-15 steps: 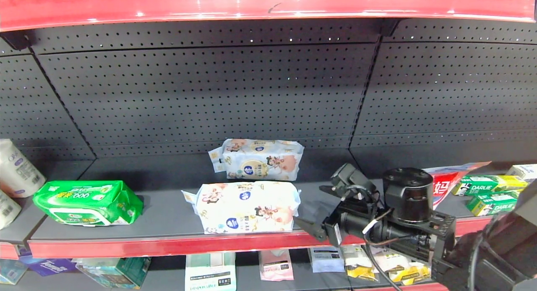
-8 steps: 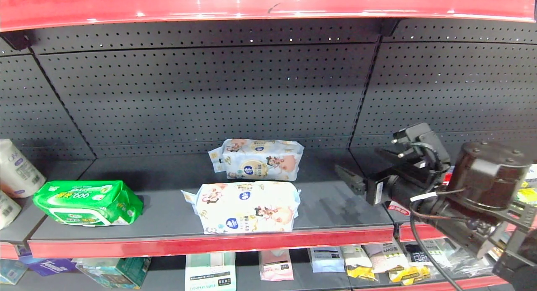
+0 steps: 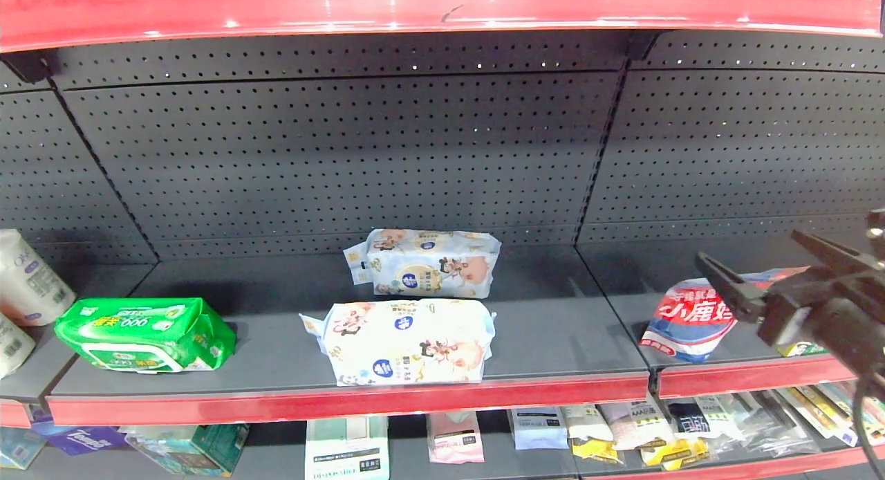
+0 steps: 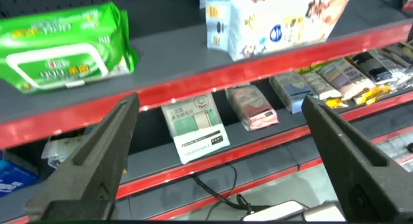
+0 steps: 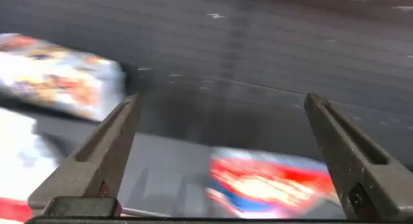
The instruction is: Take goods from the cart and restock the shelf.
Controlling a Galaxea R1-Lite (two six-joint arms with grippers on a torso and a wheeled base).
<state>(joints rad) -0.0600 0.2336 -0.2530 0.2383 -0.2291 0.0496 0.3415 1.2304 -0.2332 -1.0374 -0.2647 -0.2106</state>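
Although the tool at the far right is the one thing that has moved, the scene reads best from the left. The left tool (image 4: 219, 101) hangs low before the front edge of the shelf (image 3: 553, 328), its fingers spread wide with nothing between them. The green wipes pack (image 3: 145, 333) lies at the left of the frame, where it lay a second ago. The front white pack (image 3: 408, 342) sits at lower centre by the shelf's edge, with the rear white pack (image 3: 429, 262) just behind it, both unmoved. Farther right, the red and white pouch (image 3: 691, 317) is now uncovered. The right tool (image 3: 747, 245) has swung from beside the front white pack out to the right edge, released and empty. I judge this placement finished; the next item must come from the cart.
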